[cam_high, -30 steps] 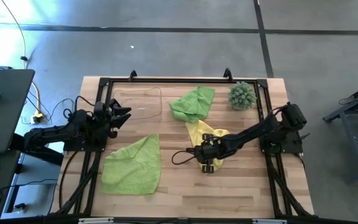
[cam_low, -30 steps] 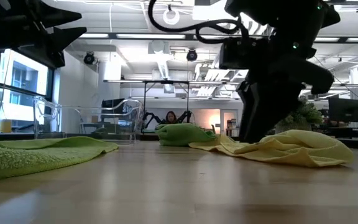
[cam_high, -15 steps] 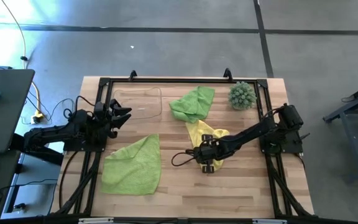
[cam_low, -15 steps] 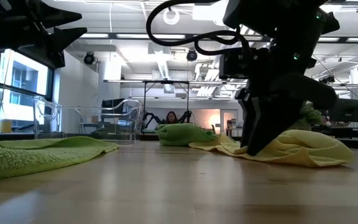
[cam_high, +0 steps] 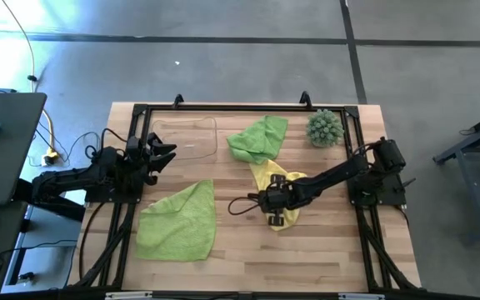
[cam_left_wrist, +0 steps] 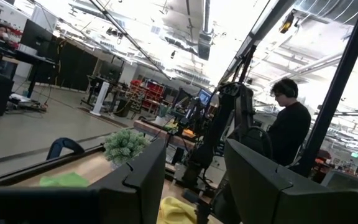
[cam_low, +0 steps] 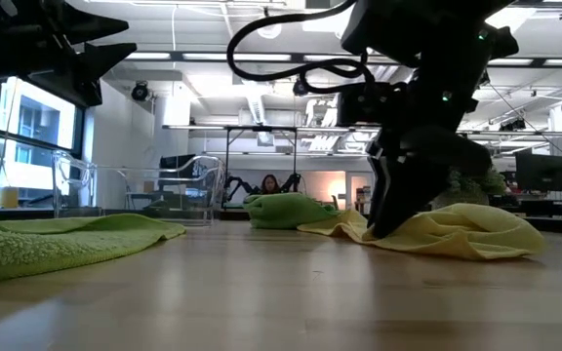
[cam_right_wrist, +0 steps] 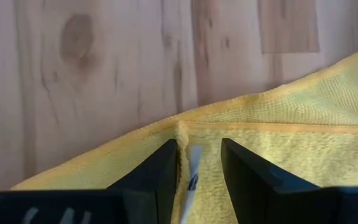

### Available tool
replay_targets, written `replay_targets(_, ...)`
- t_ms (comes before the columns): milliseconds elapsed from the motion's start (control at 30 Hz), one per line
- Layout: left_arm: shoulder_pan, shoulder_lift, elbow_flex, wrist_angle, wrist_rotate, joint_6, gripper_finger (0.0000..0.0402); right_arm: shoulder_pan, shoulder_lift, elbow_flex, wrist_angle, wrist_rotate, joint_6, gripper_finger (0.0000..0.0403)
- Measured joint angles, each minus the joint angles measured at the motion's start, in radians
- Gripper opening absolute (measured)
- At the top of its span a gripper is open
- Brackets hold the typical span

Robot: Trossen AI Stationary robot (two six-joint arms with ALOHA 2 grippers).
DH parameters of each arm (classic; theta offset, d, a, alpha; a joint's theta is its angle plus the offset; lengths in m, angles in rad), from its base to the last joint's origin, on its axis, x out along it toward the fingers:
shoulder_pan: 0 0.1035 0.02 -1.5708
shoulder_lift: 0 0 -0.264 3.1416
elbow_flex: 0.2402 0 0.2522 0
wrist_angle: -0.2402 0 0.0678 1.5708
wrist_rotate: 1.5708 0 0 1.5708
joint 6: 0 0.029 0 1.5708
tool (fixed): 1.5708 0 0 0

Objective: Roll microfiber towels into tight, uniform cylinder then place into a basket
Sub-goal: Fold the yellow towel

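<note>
Wooden table [cam_high: 323, 267] within a black frame, office hall behind. Clear basket [cam_high: 186, 137] at the far left corner, nothing visible inside it. Right tool [cam_high: 275, 208] is down on the yellow towel [cam_high: 275, 177] near mid-table, its fingers [cam_right_wrist: 160, 171] narrowly apart astride a raised fold at the hem. Crumpled green towel [cam_high: 259, 137] lies just beyond; flat green towel [cam_high: 177, 221] at near left. Left tool [cam_high: 158, 152] hovers beside the basket, fingers apart, holding nothing. Spiky plant [cam_high: 324, 127] stands far right.
</note>
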Motion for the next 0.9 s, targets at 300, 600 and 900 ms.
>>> replay_targets(300, 0.000, 0.000, 0.000, 0.000, 0.000, 0.000, 0.0154, 0.014, 0.000, 0.000, -0.012, -0.016, 0.051, 0.0107)
replay_targets(600, -0.001, 0.000, 0.000, -0.010, 0.001, 0.046, 0.0154, 0.013, -0.001, 0.000, -0.033, -0.018, 0.072, 0.0007)
replay_targets(900, -0.001, 0.001, 0.000, 0.025, 0.007, 0.149, 0.0154, 0.034, -0.060, 0.048, -0.095, 0.019, 0.069, 0.0002)
